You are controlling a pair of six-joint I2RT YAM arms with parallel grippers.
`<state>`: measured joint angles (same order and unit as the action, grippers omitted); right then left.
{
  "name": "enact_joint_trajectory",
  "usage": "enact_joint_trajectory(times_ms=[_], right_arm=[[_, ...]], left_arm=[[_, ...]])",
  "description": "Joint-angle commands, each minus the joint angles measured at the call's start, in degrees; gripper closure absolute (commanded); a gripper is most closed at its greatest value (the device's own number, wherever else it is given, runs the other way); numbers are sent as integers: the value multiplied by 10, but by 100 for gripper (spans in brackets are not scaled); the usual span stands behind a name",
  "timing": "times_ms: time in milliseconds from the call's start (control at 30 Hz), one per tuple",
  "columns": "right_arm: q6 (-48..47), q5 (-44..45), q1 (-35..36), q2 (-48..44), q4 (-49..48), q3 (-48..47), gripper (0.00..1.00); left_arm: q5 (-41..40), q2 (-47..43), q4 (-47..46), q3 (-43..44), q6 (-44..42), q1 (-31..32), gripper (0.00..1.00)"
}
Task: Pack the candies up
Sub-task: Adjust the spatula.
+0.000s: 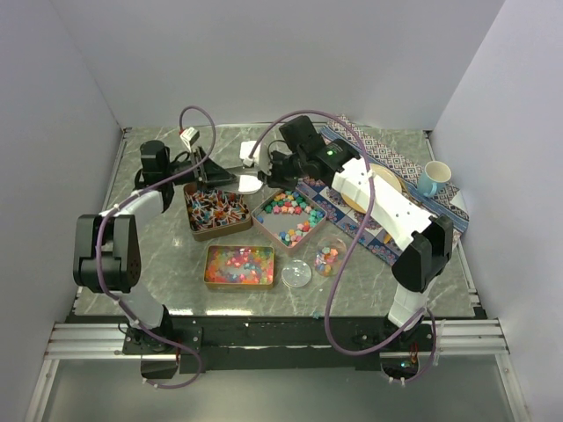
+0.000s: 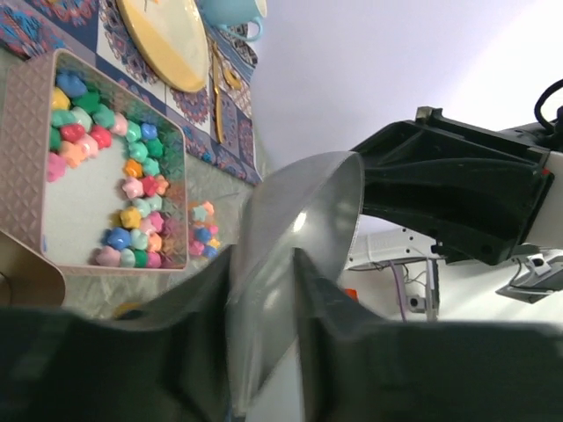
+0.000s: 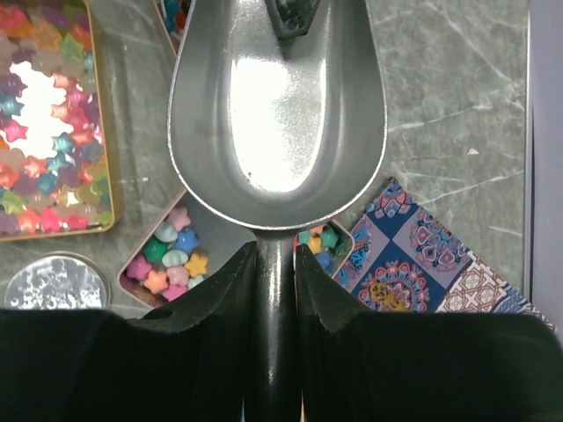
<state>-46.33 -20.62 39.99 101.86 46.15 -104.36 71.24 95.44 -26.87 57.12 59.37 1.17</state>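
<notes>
The right gripper (image 3: 275,264) is clamped on the handle of a metal scoop (image 3: 277,114); the left gripper (image 2: 264,272) pinches the rim of the scoop's bowl at the other end. The candies (image 1: 288,214) lie sorted in three tins (image 1: 208,264); a few sit in the jar (image 1: 345,251) beside them.

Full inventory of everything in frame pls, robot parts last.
tins: 3, copper, mid-table: left tin, middle tin, near tin
wrapped stick sweets: many, multicoloured, left tin
star candies: many, pastel, middle tin, some in jar
glossy sweets: many, multicoloured, near tin
jar: 1, clear, right of near tin
lid: 1, clear, beside jar
scoop: 1, silver, between both pincers
placemat: 1, blue patterned, right
plate: 1, yellow, on placemat
mug: 1, light blue, right
left pincer: 1, black, shut on scoop bowl
right pincer: 1, black, shut on scoop handle
</notes>
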Motion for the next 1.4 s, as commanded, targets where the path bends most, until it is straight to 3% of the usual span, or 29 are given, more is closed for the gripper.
enact_joint_trajectory(times_ms=[0, 33, 67, 100, 133, 200, 300, 567, 633, 667, 733, 767, 833, 967, 1367], right_arm=[[34, -17, 5, 11, -75, -37, 100], [37, -21, 5, 9, -82, -33, 100], [47, -26, 4, 4, -91, -21, 99], [55, -27, 5, 1, -112, -13, 91], [59, -29, 6, -3, -118, -6, 70], [68, -31, 5, -9, -127, 13, 53], [83, -38, 4, -6, -111, 17, 48], [81, -82, -12, 8, -43, 2, 49], [79, -100, -21, 24, -12, -22, 50], [76, -108, -24, 30, 4, -36, 50], [75, -130, -35, 46, 44, -66, 51], [75, -137, -39, 46, 50, -68, 51], [70, -141, -46, 35, 49, -57, 51], [53, -118, -47, 13, 44, -30, 51], [71, -92, -61, -5, 38, 3, 52]], left_arm=[[53, 9, -97, -5, 62, 6, 76], [58, 12, -125, -5, 72, 6, 89], [63, 17, -139, -3, 82, 5, 96], [74, 20, -147, -1, 94, 5, 99], [79, 26, -159, 4, 99, 6, 99], [86, 28, -177, 4, 117, 4, 99], [84, 28, -186, 2, 118, 4, 99], [113, 32, -173, 9, 95, 4, 99], [128, 39, -116, 31, 66, 4, 99], [147, 43, -87, 41, 18, 4, 99], [163, 61, 60, 82, -49, 2, 99], [169, 64, 112, 95, -124, 1, 99], [162, 63, 158, 106, -164, 1, 99], [148, 58, 64, 76, -83, -2, 99], [145, 55, 96, 77, -109, -4, 99]])
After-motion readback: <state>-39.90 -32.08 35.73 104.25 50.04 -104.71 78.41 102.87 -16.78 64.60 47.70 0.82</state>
